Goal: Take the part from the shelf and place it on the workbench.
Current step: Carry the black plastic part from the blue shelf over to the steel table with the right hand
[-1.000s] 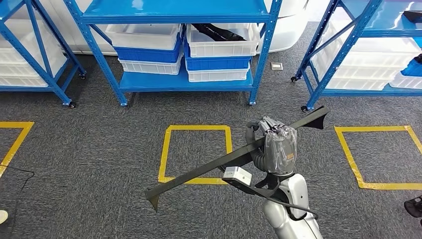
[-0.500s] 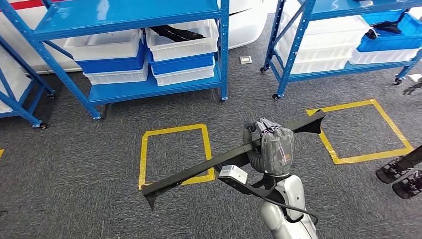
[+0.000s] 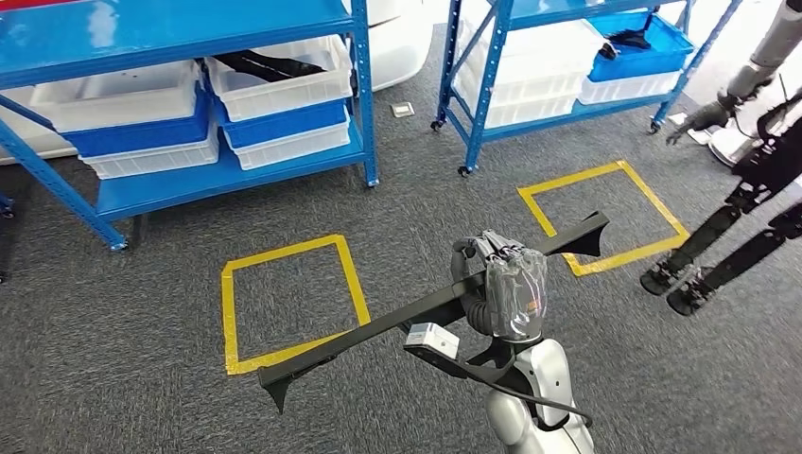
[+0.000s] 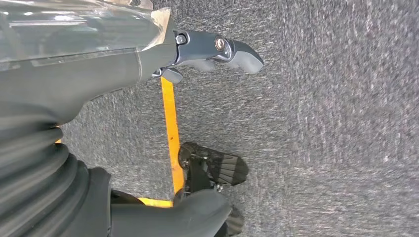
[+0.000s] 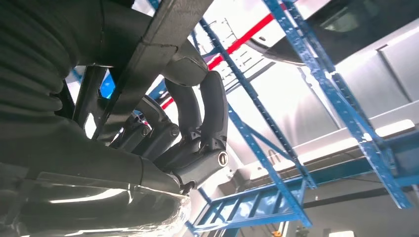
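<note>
Black and long, the bar-shaped part (image 3: 416, 312) lies slantwise in the right hand (image 3: 506, 274), whose fingers (image 5: 197, 118) curl tight round its middle above grey carpet (image 3: 142, 407). The left hand (image 4: 217, 49) hangs over the carpet, fingers stretched out, holding nothing. Beyond lie yellow tape squares (image 3: 288, 303), then blue shelving (image 3: 359, 104) with white bins (image 3: 284, 80).

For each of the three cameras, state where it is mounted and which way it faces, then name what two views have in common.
Head view: high on the body, looking forward and down at grey carpet, yellow tape squares and blue shelves; the right robot hand grips a long black part.
Left wrist view: behind the left robot hand, facing the carpet and a yellow tape line.
Right wrist view: behind the right robot hand, facing up past blue shelf frames.
Shared: head and right wrist views both show the right robot hand holding the part.
</note>
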`<state>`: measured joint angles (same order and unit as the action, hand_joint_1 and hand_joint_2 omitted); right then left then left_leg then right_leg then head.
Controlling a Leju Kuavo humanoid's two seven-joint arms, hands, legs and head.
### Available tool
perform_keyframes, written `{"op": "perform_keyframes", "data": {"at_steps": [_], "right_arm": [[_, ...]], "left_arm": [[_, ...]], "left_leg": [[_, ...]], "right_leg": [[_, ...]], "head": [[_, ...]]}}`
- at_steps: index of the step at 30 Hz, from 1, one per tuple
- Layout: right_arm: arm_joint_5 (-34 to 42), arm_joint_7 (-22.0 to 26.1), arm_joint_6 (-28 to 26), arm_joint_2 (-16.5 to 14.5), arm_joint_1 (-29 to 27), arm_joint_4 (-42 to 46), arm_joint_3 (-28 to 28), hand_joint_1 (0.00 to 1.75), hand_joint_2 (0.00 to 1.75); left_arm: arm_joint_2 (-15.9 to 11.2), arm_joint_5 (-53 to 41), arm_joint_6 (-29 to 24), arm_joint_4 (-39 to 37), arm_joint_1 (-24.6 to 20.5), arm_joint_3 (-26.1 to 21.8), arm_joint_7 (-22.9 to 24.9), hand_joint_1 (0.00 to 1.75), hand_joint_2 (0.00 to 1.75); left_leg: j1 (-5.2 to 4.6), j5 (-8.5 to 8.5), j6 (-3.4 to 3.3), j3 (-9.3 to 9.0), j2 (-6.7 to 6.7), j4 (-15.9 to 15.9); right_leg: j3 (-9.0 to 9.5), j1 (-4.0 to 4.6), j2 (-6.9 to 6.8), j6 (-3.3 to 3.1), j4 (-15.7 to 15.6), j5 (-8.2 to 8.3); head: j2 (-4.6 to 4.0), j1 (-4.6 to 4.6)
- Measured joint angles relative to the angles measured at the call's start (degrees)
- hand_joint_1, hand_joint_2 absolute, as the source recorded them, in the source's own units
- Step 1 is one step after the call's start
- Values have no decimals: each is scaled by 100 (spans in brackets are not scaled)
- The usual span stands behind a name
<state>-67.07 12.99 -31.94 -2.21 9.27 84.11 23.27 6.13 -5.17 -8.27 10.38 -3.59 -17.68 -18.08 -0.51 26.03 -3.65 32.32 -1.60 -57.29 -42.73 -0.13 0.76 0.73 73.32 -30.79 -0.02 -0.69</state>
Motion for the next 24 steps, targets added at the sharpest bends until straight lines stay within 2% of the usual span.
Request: {"op": "perform_keyframes", "data": {"at_steps": [1,2,3,4,5,6,7,8,9,10,11,13,14,15,16,17,18,19,20,22,23,24], "right_arm": [[2,1,-3,3,-22,-11,10,175,175],[6,1,-8,9,-43,-21,14,175,175],[14,1,-15,16,-59,-31,16,175,175],[26,1,-23,24,-64,-36,16,175,175],[42,1,-31,31,-66,-39,16,175,175],[59,2,-45,37,-66,-40,16,175,175],[80,2,-61,46,-69,-41,16,175,175],[100,3,-74,59,-78,-41,15,175,175],[126,3,-87,73,-88,-41,15,175,175],[157,3,-92,86,-98,-41,14,175,175],[190,3,-94,96,-108,-40,13,175,175],[262,6,-96,106,-136,-39,14,175,175],[293,8,-97,110,-162,-39,15,175,175],[318,11,-98,120,-202,-38,15,175,175],[339,14,-99,132,-249,-36,14,175,175],[351,18,-101,144,-303,-28,13,175,175],[361,21,-102,155,-355,-11,13,175,175],[368,24,-101,161,-398,18,13,175,175],[372,25,-100,165,-430,49,13,175,175],[392,36,-80,171,-469,109,11,175,175],[409,46,-58,178,-483,126,11,175,175],[433,62,-30,191,-499,140,11,175,175]], "left_arm": [[-8,-10,10,0,12,0,0,0,175],[-17,-21,18,0,18,0,-1,0,175],[-25,-34,20,0,19,1,-1,0,175],[-33,-45,16,0,18,1,2,0,175],[-39,-56,11,0,18,2,5,0,175],[-49,-69,4,0,16,2,12,0,175],[-58,-80,-4,0,15,3,22,0,175],[-63,-89,-13,1,13,3,31,0,175],[-73,-95,-20,2,10,4,38,0,175],[-81,-99,-25,2,8,4,44,0,175],[-89,-105,-30,3,11,5,46,0,175],[-102,-124,-31,2,35,8,54,0,175],[-102,-133,-32,2,52,9,56,0,175],[-103,-142,-34,2,68,10,59,0,175],[-103,-148,-37,1,78,11,60,0,175],[-104,-151,-40,1,81,11,60,0,175],[-104,-153,-43,1,81,12,60,0,175],[-105,-153,-44,1,81,13,60,0,175],[-105,-153,-42,0,82,13,60,0,175],[-100,-147,-35,-4,85,15,63,0,175],[-96,-137,-32,-6,85,16,69,0,175],[-90,-122,-30,-7,81,16,75,0,175]], "left_leg": [[0,-13,9,29,-93,-2],[1,-25,20,49,-181,-4],[2,-34,32,59,-263,-7],[-5,-38,47,59,-336,-12],[-20,-34,70,55,-406,-20],[-35,-29,96,48,-468,-28],[-44,-25,124,40,-531,-33],[-45,-23,156,33,-595,-33],[-33,-18,187,35,-638,-38],[-15,24,228,46,-583,-77],[9,134,272,89,-439,-198],[65,527,355,305,-40,-770],[89,735,384,457,85,-1157],[108,862,410,584,139,-1478],[128,887,431,647,158,-1645],[150,790,447,606,169,-1581],[177,607,458,474,190,-1316],[210,398,465,277,281,-902],[238,246,470,91,441,-509],[260,138,465,-98,686,-73],[244,152,449,-100,709,-53],[223,141,418,-93,645,-50]], "right_leg": [[21,-22,-27,41,82,-43],[172,-38,-58,91,-79,0],[438,-49,-126,135,-448,98],[731,-45,-277,147,-897,181],[972,-26,-414,138,-1269,252],[1109,-10,-512,106,-1506,291],[1141,9,-551,63,-1599,302],[1121,19,-483,31,-1603,328],[1114,-15,-402,-12,-1613,354],[1112,-42,-331,-50,-1625,381],[1114,-74,-262,-99,-1637,416],[1094,-106,-130,-163,-1644,467],[1080,-107,-60,-179,-1642,482],[1073,-107,18,-178,-1640,489],[1069,-109,96,-174,-1637,495],[1071,-114,176,-166,-1632,500],[1073,-122,255,-159,-1625,502],[1071,-132,335,-150,-1615,505],[1058,-130,413,-128,-1602,510],[994,-128,557,-47,-1586,539],[955,-129,623,9,-1593,563],[921,-142,690,63,-1610,591]], "head": [[0,0],[0,2],[0,2],[0,3],[0,-2],[0,-12],[0,-20],[0,-28],[0,-30],[0,-33],[0,-42],[0,-60],[0,-65],[0,-66],[0,-67],[0,-67],[0,-66],[0,-67],[0,-66],[0,-69],[0,-69],[0,-71]]}}
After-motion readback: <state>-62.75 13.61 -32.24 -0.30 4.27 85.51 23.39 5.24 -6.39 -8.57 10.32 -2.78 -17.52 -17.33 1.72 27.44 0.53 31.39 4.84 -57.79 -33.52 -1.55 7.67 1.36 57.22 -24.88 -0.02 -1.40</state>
